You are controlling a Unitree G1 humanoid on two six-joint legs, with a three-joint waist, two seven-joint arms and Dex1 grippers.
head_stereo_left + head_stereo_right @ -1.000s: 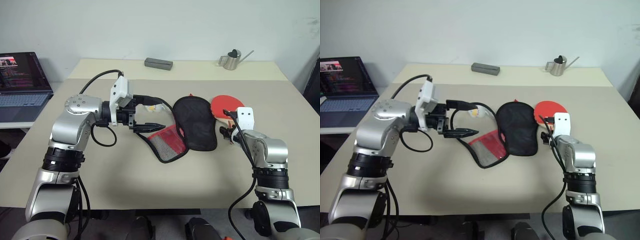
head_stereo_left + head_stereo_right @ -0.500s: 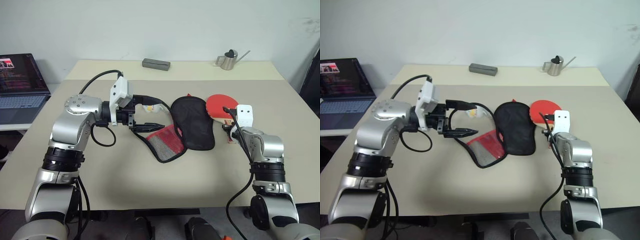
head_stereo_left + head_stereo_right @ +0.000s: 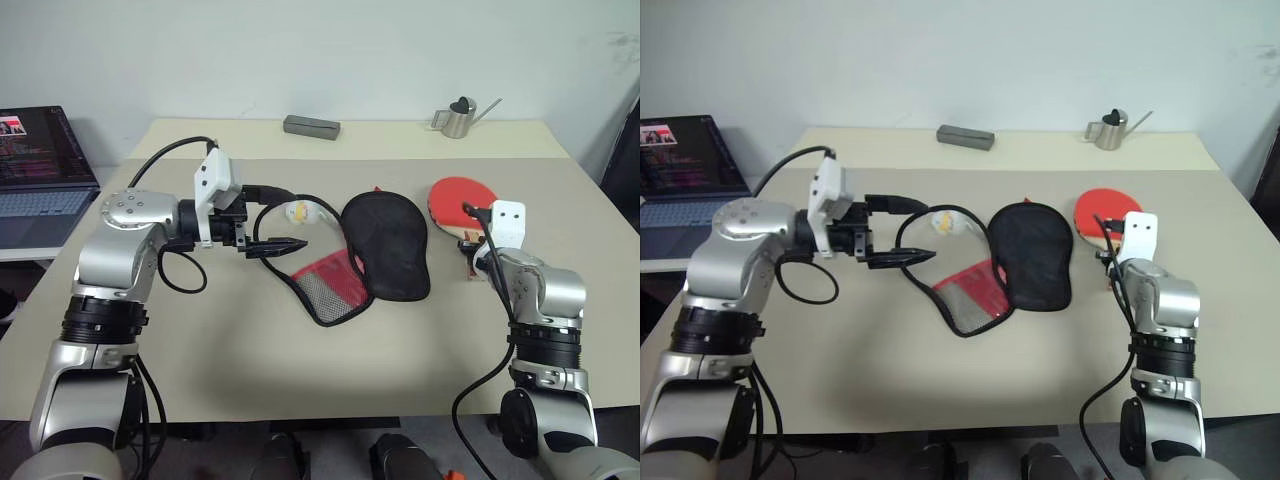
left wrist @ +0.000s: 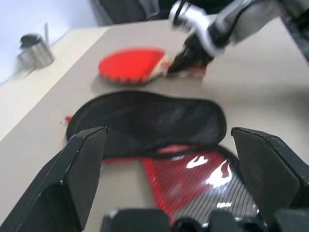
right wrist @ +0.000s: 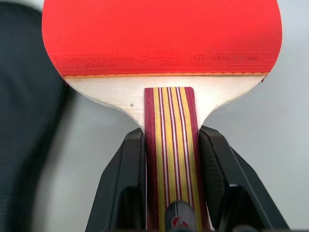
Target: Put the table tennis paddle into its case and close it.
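- Now you see the case (image 3: 385,245) lying unzipped on the table (image 3: 300,360), between your two grippers.
- Your right gripper (image 5: 171,159) clamps the table tennis paddle (image 5: 164,38) by its handle.
- Your left gripper (image 3: 285,228) gapes wide beside the case.

Beige table (image 3: 230,370), open case (image 3: 385,245), grey box (image 3: 311,125)
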